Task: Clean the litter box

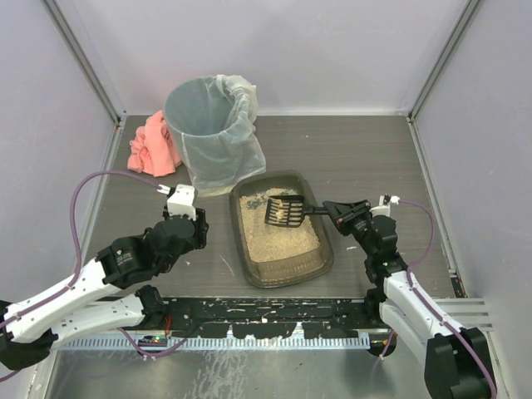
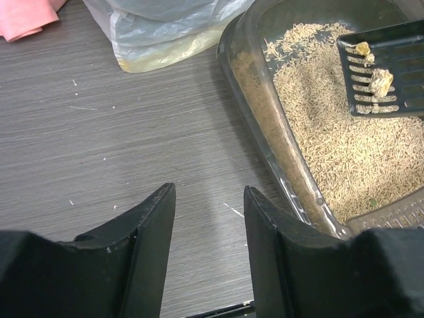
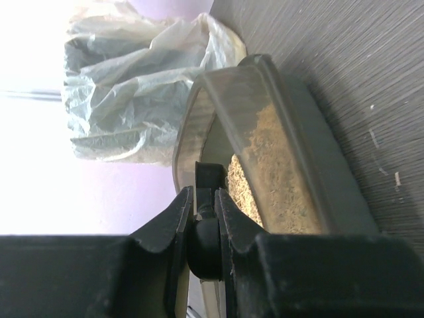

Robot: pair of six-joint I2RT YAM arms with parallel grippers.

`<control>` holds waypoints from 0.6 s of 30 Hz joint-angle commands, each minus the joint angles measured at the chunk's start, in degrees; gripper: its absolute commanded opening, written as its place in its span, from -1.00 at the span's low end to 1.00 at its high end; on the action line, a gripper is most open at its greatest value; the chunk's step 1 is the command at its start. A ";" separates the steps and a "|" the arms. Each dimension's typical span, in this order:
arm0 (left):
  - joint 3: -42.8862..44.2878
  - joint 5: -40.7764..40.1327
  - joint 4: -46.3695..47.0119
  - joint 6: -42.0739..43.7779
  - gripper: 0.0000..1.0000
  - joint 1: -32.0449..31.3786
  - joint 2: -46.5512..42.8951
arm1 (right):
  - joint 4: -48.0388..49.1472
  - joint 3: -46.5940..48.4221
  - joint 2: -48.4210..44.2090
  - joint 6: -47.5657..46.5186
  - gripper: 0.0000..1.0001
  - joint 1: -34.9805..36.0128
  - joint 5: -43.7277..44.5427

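The litter box [image 1: 287, 270], a shallow dark tray of beige litter, lies mid-table; it also shows in the left wrist view [image 2: 265, 126] and the right wrist view [image 3: 318, 152]. My right gripper [image 1: 329, 209] is shut on the handle of the black slotted scoop [image 1: 284, 211], held level over the far part of the box with tan clumps on it [image 2: 381, 81]. In the right wrist view the handle [image 3: 207, 192] sits between the fingertips. My left gripper [image 1: 181, 201] is open and empty over the table left of the box, its gripper [image 2: 207, 199] above bare wood.
A round grey bin with a clear liner [image 1: 208, 125] stands just behind the box, its liner showing in the wrist views [image 2: 159, 33] [image 3: 132, 99]. A pink cloth [image 1: 154, 145] lies left of the bin. Walls enclose the table on three sides.
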 commanded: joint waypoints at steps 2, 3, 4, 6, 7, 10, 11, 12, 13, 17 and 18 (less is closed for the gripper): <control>-0.71 -1.29 -0.24 -1.23 -0.06 0.37 -0.60 | 7.39 0.74 2.03 -1.02 -0.99 -1.69 -8.28; -1.35 -1.51 0.32 -1.28 -0.02 0.35 -0.82 | 8.71 0.83 2.80 -1.48 -0.99 -2.38 -9.64; -1.80 -1.59 0.77 -1.25 0.03 0.38 -0.94 | 7.29 0.63 2.32 -1.39 -0.99 -4.16 -9.69; -1.58 -1.11 0.36 -1.33 0.07 0.40 -0.87 | 5.60 -1.20 -0.11 1.05 -0.99 -6.99 -7.40; -1.29 -1.00 -0.13 -1.52 0.08 0.38 -0.86 | 7.36 -1.31 -0.12 1.15 -0.99 -7.07 -8.12; -2.43 -2.14 0.14 -1.68 0.10 0.39 -1.32 | 12.59 0.87 4.53 -0.82 -0.99 -5.75 -14.61; -2.74 -2.33 0.60 -1.61 0.10 0.39 -1.46 | 12.64 0.03 4.27 -0.10 -0.99 -7.47 -14.59; -2.67 -2.20 0.65 -1.58 0.09 0.40 -1.52 | 11.71 -1.78 2.94 2.05 -0.99 -9.65 -13.21; -2.41 -1.88 0.37 -1.64 0.08 0.38 -1.44 | 11.81 -3.32 1.80 3.85 -0.99 -10.94 -11.58; -3.28 -2.50 -0.10 -2.46 0.09 0.35 -2.18 | 14.37 0.55 5.04 -0.85 -0.99 -7.32 -16.20; -3.95 -2.66 0.60 -2.55 0.10 0.39 -2.45 | 14.20 -0.23 4.33 -0.23 -0.99 -9.12 -15.99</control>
